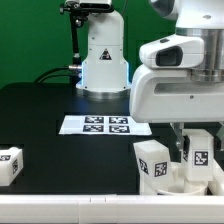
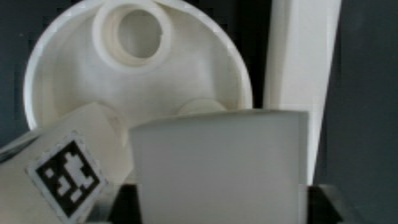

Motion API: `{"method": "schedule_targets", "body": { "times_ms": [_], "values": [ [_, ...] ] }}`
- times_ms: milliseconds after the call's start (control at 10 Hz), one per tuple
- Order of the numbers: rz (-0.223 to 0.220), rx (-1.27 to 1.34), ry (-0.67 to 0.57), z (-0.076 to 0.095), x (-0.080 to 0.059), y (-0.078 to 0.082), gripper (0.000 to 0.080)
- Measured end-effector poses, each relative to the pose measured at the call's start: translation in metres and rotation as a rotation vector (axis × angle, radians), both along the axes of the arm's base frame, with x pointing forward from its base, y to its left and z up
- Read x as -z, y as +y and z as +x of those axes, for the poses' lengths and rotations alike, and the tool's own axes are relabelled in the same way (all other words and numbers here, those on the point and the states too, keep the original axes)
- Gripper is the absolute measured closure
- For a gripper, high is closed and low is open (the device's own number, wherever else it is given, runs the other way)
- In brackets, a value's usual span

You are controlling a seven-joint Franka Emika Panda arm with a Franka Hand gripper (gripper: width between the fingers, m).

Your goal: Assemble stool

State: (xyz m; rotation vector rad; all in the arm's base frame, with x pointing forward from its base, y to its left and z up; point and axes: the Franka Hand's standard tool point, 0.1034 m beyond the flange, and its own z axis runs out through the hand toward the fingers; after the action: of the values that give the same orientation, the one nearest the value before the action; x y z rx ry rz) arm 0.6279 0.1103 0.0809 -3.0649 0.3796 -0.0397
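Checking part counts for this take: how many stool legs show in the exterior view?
3. First leg at the exterior view's left edge; second leg lower right of centre; third leg beside it, in the end effector. More may be hidden behind the arm.

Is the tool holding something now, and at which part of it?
Yes, it appears so: the tool grips a white stool leg by its two opposite side faces, near the end closest to the wrist camera.
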Motion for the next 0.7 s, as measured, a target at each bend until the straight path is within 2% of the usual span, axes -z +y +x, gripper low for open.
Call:
{"method": "schedule_targets", "body": {
  "times_ms": [200,500,700],
  "values": [
    [0.076,0.343,-0.024,0.0047,0.0022,0.0,0.0461],
    [0.085,0.487,-0.011,0.0039,0.0023,0.0017,0.0461],
    [0.126,0.831,0.019,0.0054,0.0008,0.0022,0.0461]
  ]
}}
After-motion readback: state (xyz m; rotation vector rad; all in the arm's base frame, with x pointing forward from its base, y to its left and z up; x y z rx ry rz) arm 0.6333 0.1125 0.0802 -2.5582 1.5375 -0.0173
